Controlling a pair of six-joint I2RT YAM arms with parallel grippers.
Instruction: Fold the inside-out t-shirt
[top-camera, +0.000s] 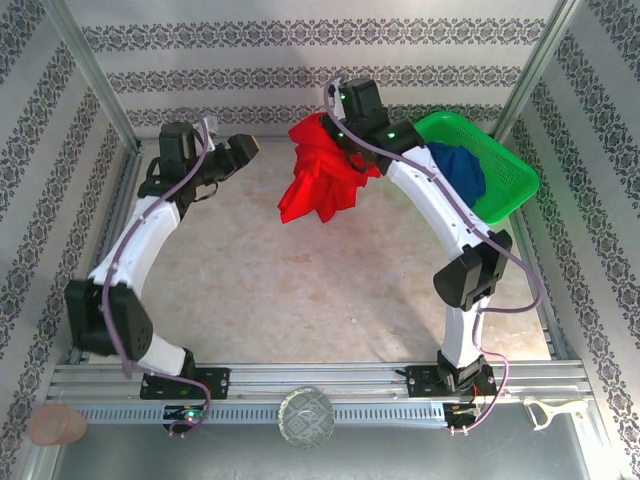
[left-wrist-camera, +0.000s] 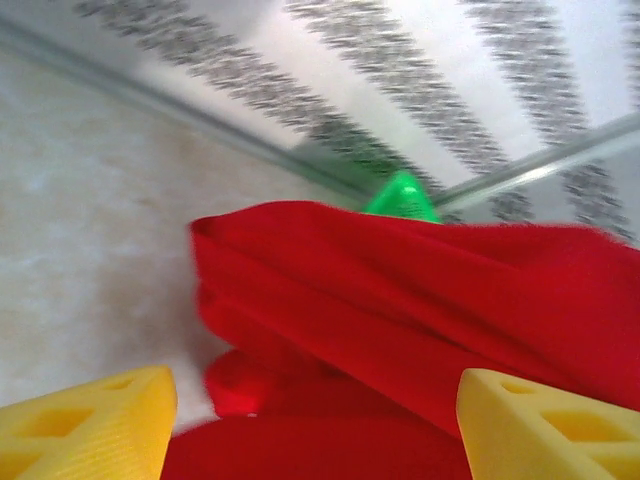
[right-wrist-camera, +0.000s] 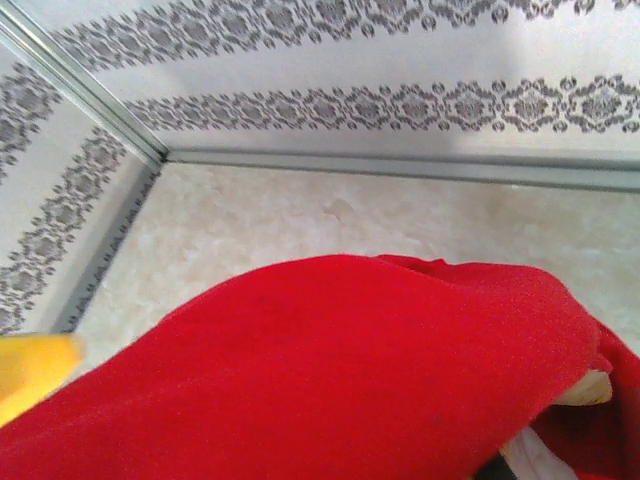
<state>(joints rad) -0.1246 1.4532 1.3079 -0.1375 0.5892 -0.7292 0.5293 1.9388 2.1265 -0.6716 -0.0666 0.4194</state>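
The inside-out t-shirt (top-camera: 318, 180) is bright red and hangs bunched in the air over the back middle of the table. My right gripper (top-camera: 342, 135) is at its top and shut on it. In the right wrist view the red cloth (right-wrist-camera: 330, 370) drapes over the jaws and hides them; a yellow fingertip (right-wrist-camera: 30, 372) shows at the left edge. My left gripper (top-camera: 245, 150) stands open just left of the shirt. Its yellow fingers (left-wrist-camera: 90, 425) sit wide apart. The red cloth (left-wrist-camera: 400, 300) hangs just ahead of the left gripper (left-wrist-camera: 318, 430), not gripped.
A green basket (top-camera: 500, 160) at the back right holds a dark blue garment (top-camera: 462, 170). Patterned walls and metal frame posts (top-camera: 95, 75) close in the table on three sides. A round glass object (top-camera: 306, 417) lies on the front rail.
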